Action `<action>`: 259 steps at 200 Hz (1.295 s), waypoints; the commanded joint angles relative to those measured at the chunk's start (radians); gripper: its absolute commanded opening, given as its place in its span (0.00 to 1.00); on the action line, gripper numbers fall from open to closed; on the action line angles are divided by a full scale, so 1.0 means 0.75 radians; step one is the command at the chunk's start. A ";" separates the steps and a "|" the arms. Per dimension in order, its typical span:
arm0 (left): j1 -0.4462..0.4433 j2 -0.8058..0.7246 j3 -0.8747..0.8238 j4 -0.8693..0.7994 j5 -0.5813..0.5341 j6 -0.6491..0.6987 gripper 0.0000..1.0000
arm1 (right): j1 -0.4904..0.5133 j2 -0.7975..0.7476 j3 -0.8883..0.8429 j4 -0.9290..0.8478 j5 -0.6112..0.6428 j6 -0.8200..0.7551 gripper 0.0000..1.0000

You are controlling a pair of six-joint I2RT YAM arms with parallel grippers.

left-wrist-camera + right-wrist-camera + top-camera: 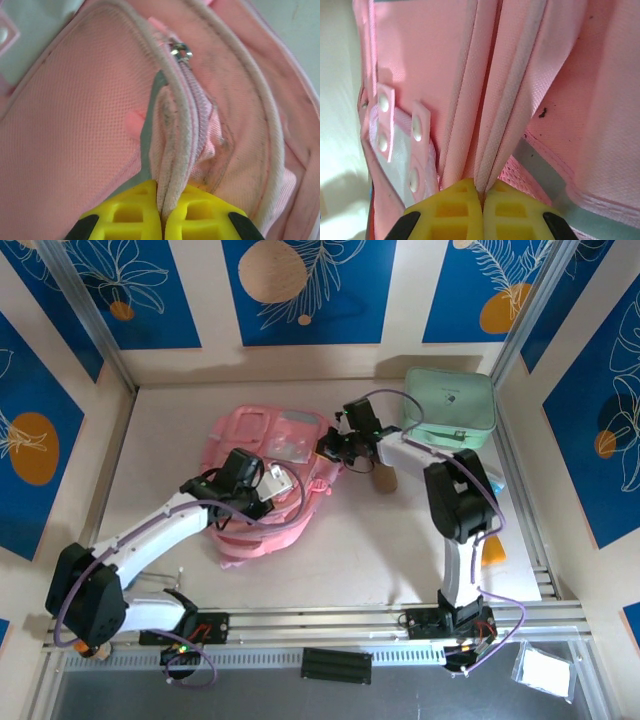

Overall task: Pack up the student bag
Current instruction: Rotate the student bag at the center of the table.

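The student bag [262, 480] lies flat on the worktop [380, 550], a little left of the middle, front pockets facing up. Well off beyond the bag's right side, against the far corner, sits a mint green case [450, 407]. A short brown tube-like thing [385, 480] lies just beside the bag's right edge; I cannot tell what it is. Further right of the bag, past the right arm's elbow, something small and orange [490, 552] lies near the rail.

The left arm stretches low and diagonally from its base on the near side of the bag, and its wrist ends over the bag's middle. The left hand [161, 215] is pinched tight on a fold of the bag's piped seam, the yellow fingertips meeting around the fabric. A metal zip pull [180, 50] sits further up that same seam.

The right arm stands up from its base, folds at the elbow and reaches back across to the bag's upper right edge, between the bag and the green case. The right hand [482, 210] is likewise clamped on a pleat of pink fabric at the bag's edge. Beside its grip run a pale grey strip [555, 192] and a flap with white snap studs [417, 125].
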 commanded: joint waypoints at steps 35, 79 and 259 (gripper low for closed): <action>0.047 0.054 0.022 0.118 -0.193 -0.155 0.00 | -0.036 -0.190 -0.189 0.042 -0.154 0.118 0.02; 0.046 -0.008 0.006 0.086 -0.177 -0.238 0.40 | -0.045 -0.230 -0.105 -0.107 -0.229 0.316 0.00; -0.288 0.199 0.357 -0.083 -0.425 -0.500 0.50 | -0.028 -0.206 -0.003 -0.221 -0.241 0.336 0.00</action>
